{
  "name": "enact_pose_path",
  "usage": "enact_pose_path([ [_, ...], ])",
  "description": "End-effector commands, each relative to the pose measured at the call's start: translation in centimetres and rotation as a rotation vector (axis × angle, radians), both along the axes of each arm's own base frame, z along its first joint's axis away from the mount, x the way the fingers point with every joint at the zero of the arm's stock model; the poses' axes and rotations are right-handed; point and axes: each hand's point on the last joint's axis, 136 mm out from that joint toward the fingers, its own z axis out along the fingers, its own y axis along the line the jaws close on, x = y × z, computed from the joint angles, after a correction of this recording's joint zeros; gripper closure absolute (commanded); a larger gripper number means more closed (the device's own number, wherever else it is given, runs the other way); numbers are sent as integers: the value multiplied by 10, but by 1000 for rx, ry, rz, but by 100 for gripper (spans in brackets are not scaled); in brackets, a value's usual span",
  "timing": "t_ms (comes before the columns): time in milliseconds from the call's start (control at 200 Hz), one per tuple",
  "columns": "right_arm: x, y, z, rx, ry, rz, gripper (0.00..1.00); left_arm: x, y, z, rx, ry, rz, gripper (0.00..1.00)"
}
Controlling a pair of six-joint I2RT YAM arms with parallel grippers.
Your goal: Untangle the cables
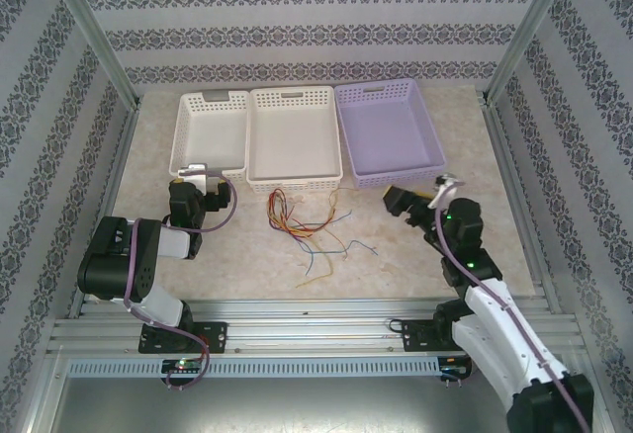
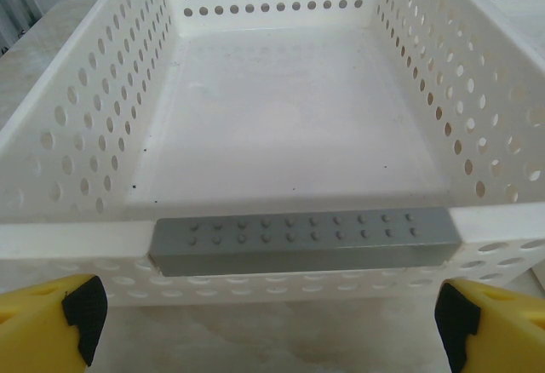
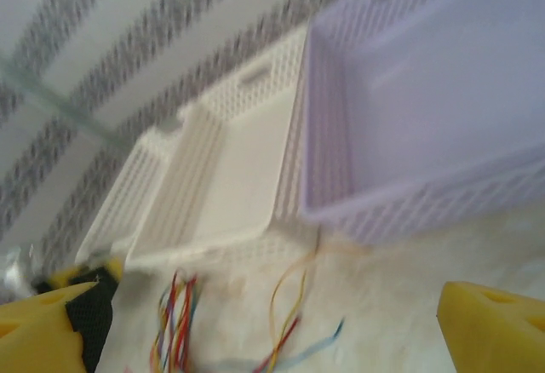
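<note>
The cables (image 1: 307, 223) lie in a loose red, yellow and blue tangle on the worktop (image 1: 396, 265), just in front of the middle white basket (image 1: 295, 182) and between the two arms. The left end effector (image 1: 201, 182) is open and holds nothing, facing the near wall of the left white basket (image 1: 181, 136). The right end effector (image 1: 398, 199) is also open, near the lilac basket (image 1: 391, 178) and apart from the cables.

The left white basket (image 2: 77, 134), middle white basket (image 1: 295, 181) and lilac basket (image 1: 436, 148) are smooth, slightly glossy plastic, the handle strip (image 2: 298, 238) matt grey and dimpled, the bench (image 1: 396, 267) marbled stone-look, the rails (image 1: 316, 314) brushed metal, the left tool's (image 2: 271, 326) fingers (image 2: 34, 326) matt yellow.
</note>
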Motion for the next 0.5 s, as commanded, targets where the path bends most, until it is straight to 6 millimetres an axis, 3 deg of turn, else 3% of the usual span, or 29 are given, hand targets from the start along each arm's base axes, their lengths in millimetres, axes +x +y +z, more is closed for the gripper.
enact_pose_path([
  [0,-18,32,-4,-154,1,101,2,7,1,6,1,-19,-2,0],
  [95,-31,57,-4,-297,-43,144,2,7,1,6,1,-19,-1,0],
  [260,-49,121,-16,-399,3,318,11,7,1,6,0,-19,-2,0],
  [395,-49,178,-16,-457,17,449,17,7,1,6,1,-19,-1,0],
  [495,-39,209,-8,-466,-4,481,22,7,1,6,0,-19,-1,0],
])
